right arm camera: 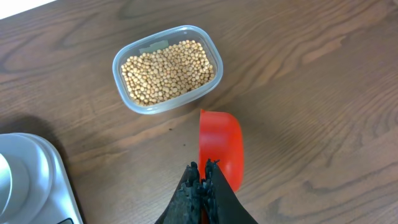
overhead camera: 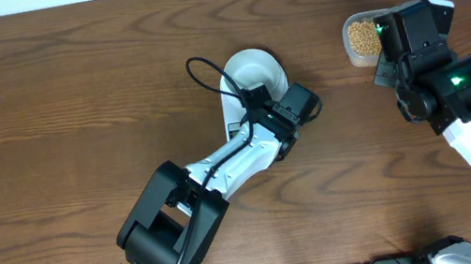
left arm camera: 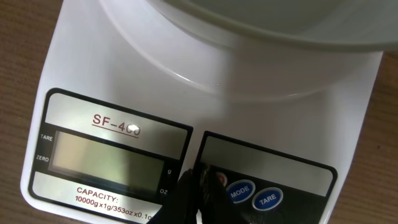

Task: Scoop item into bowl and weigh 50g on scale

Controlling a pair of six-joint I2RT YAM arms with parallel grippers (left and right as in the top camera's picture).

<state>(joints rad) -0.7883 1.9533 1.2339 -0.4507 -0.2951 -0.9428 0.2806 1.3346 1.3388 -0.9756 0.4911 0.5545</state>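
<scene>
Right fingers (right arm camera: 202, 177), clamped on red scoop (right arm camera: 222, 146), sit just short of the soybean tub (right arm camera: 166, 70); left fingers (left arm camera: 200, 186), closed empty, touch scale (left arm camera: 112, 68) under bowl (overhead camera: 254, 72).

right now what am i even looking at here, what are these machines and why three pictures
These are two robot arms at a wooden table, each ending in a two-finger gripper.

The overhead picture looks down on both arms. The other two come from small cameras on each wrist, so you see each arm's own fingers at the bottom edge.

On the table: a white scale with a pale bowl on it, its display blank, and a clear tub full of beans.

The left gripper is shut and holds nothing; its tips sit at the scale's buttons, by the one marked MODE. The right gripper is shut on a red scoop, which hangs beside the tub and looks empty. The bowl looks empty too.
</scene>
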